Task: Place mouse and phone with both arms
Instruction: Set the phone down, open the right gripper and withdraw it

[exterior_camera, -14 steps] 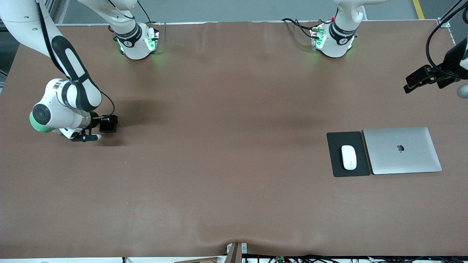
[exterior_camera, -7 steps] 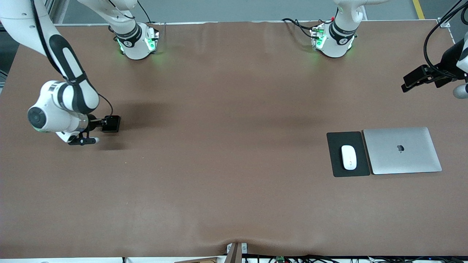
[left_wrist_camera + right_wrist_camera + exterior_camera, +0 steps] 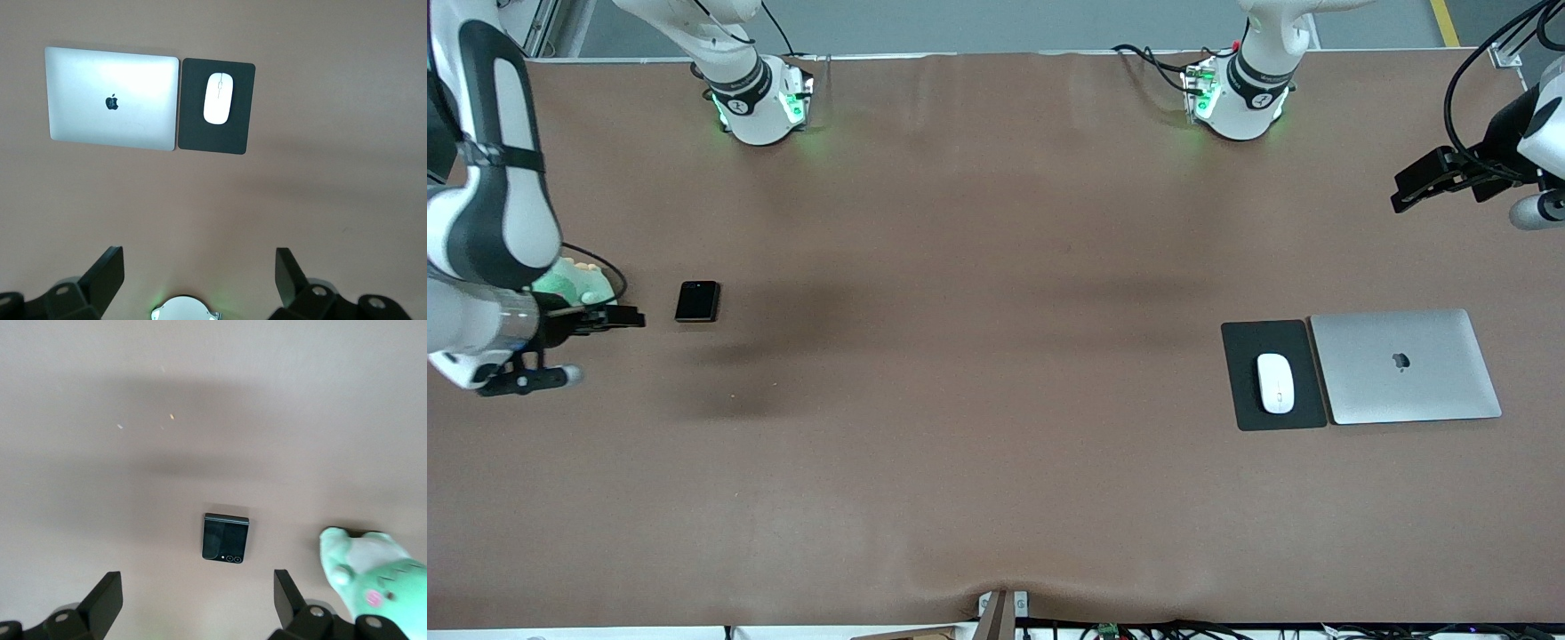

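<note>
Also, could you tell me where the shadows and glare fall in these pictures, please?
Front view: a soft dark shadow lies on the table beside the phone. Left wrist view: the laptop lid shines brightly and the mouse looks glossy. Right wrist view: broad dim bands of shadow cross the table above the phone.

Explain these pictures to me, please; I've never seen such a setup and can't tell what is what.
Two white robot arms stand at a brown table. One picture looks down from a high camera facing them; the other two come from cameras on each arm's wrist. The right tool, open and empty, hangs beside the black folded phone, which lies on the table with a green plush toy nearby. The left tool, also open and empty, waits above its end of the table. There the white mouse sits on a dark pad beside a closed silver laptop.
</note>
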{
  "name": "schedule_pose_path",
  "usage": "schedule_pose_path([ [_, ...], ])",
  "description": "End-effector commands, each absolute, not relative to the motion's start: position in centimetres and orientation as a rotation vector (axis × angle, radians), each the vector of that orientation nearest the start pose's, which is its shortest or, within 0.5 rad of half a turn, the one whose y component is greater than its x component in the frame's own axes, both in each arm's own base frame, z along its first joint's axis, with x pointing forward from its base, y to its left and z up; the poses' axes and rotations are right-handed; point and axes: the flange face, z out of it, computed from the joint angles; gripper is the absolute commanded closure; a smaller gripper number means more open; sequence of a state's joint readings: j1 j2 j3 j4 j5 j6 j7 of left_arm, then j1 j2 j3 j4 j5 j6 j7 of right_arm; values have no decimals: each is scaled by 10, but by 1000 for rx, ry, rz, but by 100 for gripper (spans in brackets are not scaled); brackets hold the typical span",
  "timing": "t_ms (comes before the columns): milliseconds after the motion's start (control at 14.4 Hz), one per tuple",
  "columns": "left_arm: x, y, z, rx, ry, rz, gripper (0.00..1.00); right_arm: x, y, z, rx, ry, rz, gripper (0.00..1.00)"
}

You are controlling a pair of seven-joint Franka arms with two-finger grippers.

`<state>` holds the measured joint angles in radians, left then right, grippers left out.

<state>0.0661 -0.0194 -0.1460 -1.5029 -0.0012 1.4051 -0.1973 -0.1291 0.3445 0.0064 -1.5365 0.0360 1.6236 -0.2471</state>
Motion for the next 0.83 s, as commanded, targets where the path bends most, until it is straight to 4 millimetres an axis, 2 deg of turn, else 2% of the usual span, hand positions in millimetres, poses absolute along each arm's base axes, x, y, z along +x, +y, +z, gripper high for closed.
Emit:
schedule_pose_path([
  [0,517,-42,661,-3122,-203,117,0,647,-84,527,-3078,-168,240,0],
  [69,514,-42,661,-3121,-203,115,0,647,-90,557,-3092,-154,173,0],
  [139,513,-42,661,-3120,-203,117,0,645,-92,577,-3099,-151,140,0],
  [278,513,-42,661,-3120,-203,117,0,632,-89,603,-3096,-164,139,0],
  [417,513,-41,660,-3114,-181,115,0,600,-81,651,-3102,-178,95,0],
  [486,511,-42,661,-3108,-174,104,0,586,-76,667,-3127,-187,108,0],
  [625,504,-47,657,-3090,-160,69,0,571,-46,673,-3171,-257,234,0],
  [694,502,-50,657,-3085,-151,58,0,565,-29,681,-3171,-290,213,0],
  [764,504,-48,657,-3082,-142,55,0,566,-18,680,-3162,-316,188,0],
])
